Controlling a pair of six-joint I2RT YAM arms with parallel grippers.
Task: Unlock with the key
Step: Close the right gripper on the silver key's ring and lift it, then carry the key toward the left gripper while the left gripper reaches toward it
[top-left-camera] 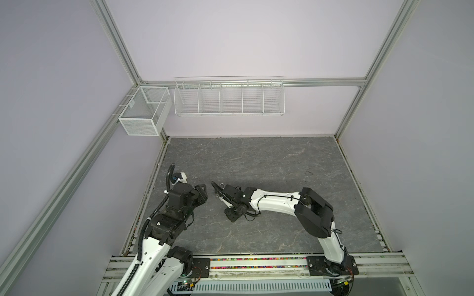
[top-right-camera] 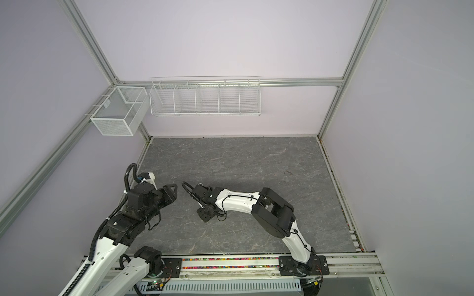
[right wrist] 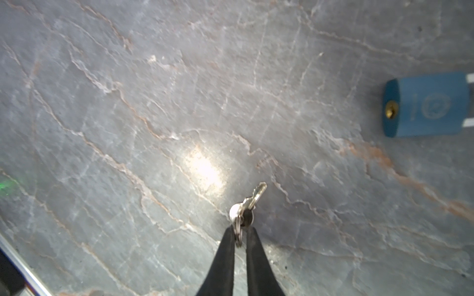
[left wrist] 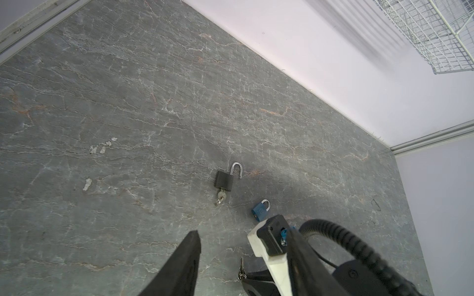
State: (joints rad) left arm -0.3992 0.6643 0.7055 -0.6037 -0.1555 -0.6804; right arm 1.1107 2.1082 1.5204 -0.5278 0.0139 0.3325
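The small silver key [right wrist: 256,194] on its wire ring sits low in the middle of my right wrist view, blade pointing up and to the right over the grey veined stone desk [right wrist: 128,115]. I cannot tell whether it touches the surface. My right hand [right wrist: 241,229] does not grip the ring yet, with the two black fingertips [right wrist: 227,238] slightly apart around it. At the right edge of that frame a blue padlock [right wrist: 425,105] lies flat on the desk, its brass keyway facing the key but well apart from it. In my left wrist view this padlock lies lower right of centre. Near it, at centre, is a black padlock [left wrist: 223,181] with its steel shackle free at one end and another key in its keyway. My left hand [left wrist: 243,232] is spread and empty along the bottom of that frame. A white wire basket [top-left-camera: 229,96] hangs on the back wall, upper middle in both top views.
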